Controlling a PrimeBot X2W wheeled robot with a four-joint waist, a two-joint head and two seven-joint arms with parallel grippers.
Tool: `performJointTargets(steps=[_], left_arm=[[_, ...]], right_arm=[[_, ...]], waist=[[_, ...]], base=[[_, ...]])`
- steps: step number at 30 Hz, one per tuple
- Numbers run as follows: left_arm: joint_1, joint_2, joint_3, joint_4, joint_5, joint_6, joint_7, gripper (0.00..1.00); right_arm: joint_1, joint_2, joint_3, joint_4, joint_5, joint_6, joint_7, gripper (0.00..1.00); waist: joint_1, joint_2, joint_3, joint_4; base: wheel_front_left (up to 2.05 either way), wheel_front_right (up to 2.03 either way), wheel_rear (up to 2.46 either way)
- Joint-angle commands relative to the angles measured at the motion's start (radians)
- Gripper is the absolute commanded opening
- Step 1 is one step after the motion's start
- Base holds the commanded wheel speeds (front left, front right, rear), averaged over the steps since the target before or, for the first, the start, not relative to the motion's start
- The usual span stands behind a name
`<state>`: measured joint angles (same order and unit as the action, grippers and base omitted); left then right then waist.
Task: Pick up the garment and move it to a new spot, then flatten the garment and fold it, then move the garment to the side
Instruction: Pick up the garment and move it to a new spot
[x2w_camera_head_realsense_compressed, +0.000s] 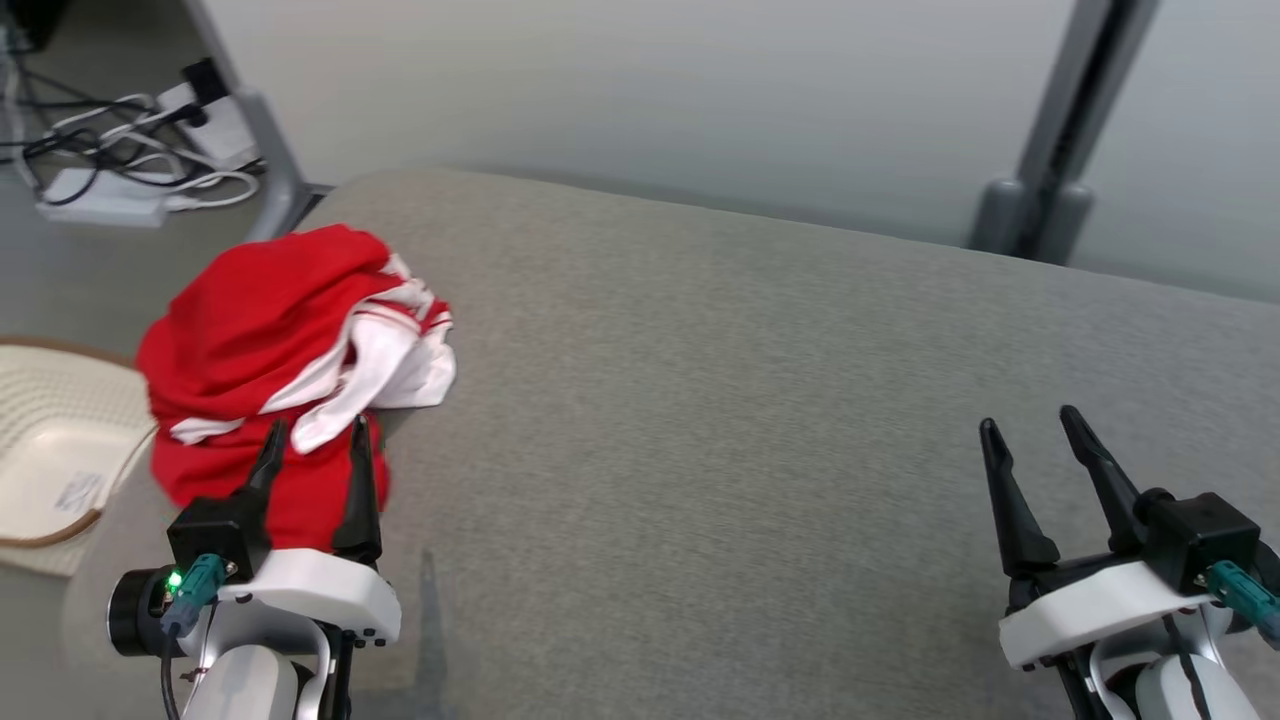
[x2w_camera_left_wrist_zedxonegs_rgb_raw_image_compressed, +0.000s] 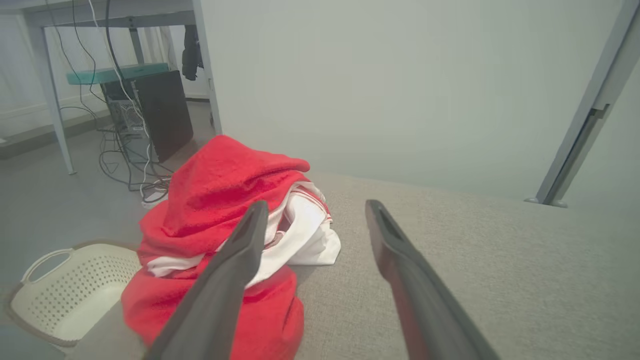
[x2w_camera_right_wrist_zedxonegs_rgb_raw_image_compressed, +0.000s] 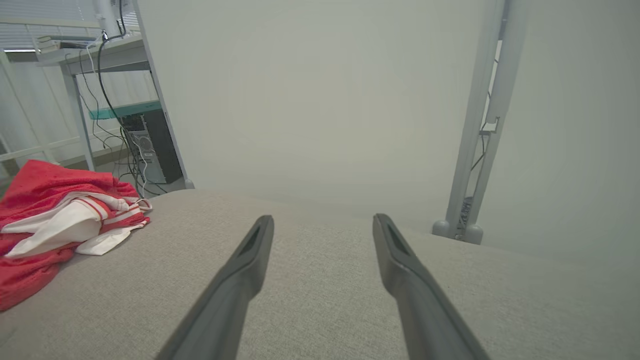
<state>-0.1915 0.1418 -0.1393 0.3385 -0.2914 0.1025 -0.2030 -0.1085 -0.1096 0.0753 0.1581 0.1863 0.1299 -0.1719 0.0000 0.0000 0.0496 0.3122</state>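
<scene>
Grey fabric-covered surface (x2w_camera_head_realsense_compressed: 760, 380) bore a crumpled red-and-white cloth garment (x2w_camera_head_realsense_compressed: 270, 340) at its left edge, where the left gripper (x2w_camera_head_realsense_compressed: 316, 425) hovered, fingers apart; the right gripper (x2w_camera_head_realsense_compressed: 1028, 418), likewise spread, hovered over its right side.

basket (x2w_camera_head_realsense_compressed: 50, 400) cut off at the left edge; left gripper (x2w_camera_head_realsense_compressed: 316, 425) hides part of the garment (x2w_camera_head_realsense_compressed: 260, 320).

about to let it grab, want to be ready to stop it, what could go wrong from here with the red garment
1. The garment sits bunched at the left edge of the grey surface, next to the basket; a nudge from the open left hand could push it off the edge.
2. Its red and white layers are crumpled together, so a pinch may catch only one fold and lift it unevenly.
</scene>
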Motion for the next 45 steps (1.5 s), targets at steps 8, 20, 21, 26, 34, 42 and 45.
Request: performJointTargets(steps=[8, 20, 21, 26, 34, 42, 45], left_arm=[[0.018, -0.002, 0.008, 0.006, -0.017, 0.012, -0.014, 1.0], [0.026, -0.004, 0.021, 0.007, -0.039, 0.018, -0.032, 1.0], [0.026, -0.004, 0.021, 0.006, -0.04, 0.02, -0.035, 1.0], [0.025, -0.004, 0.023, 0.005, -0.043, 0.02, -0.038, 1.0], [-0.027, 0.0, 0.009, -0.001, -0.058, -0.002, -0.021, 1.0], [-0.178, 0.053, 0.022, 0.012, -0.083, -0.039, 0.05, 1.0], [-0.253, 0.071, 0.034, 0.047, -0.101, -0.051, 0.081, 1.0]], right_arm=[[-0.02, 0.003, 0.028, 0.015, 0.015, 0.001, -0.008, 1.0], [-0.041, 0.009, 0.035, 0.029, 0.013, 0.001, -0.004, 1.0], [-0.044, 0.008, 0.037, 0.031, 0.014, 0.001, -0.004, 1.0], [-0.048, 0.001, 0.045, 0.038, 0.021, 0.001, -0.008, 1.0], [-0.054, -0.005, 0.041, 0.036, 0.021, 0.001, -0.005, 1.0], [-0.07, -0.006, 0.045, -0.003, 0.008, 0.001, 0.017, 1.0], [-0.082, -0.017, 0.049, -0.02, 0.0, 0.001, 0.029, 1.0]], waist=[[0.0, 0.0, 0.005, 0.181], [0.0, 0.0, 0.022, 0.229], [0.0, 0.0, 0.023, 0.229], [0.0, 0.0, 0.022, 0.229], [0.0, 0.0, 0.031, 0.229], [0.0, 0.0, 0.087, 0.155], [0.0, 0.0, 0.128, 0.119]], base=[[0.0, 0.0, 0.0], [0.0, 0.0, 0.0], [0.0, 0.0, 0.0], [0.0, 0.0, 0.0], [0.0, 0.0, 0.0], [0.0, 0.0, 0.0], [0.0, 0.0, 0.0]])
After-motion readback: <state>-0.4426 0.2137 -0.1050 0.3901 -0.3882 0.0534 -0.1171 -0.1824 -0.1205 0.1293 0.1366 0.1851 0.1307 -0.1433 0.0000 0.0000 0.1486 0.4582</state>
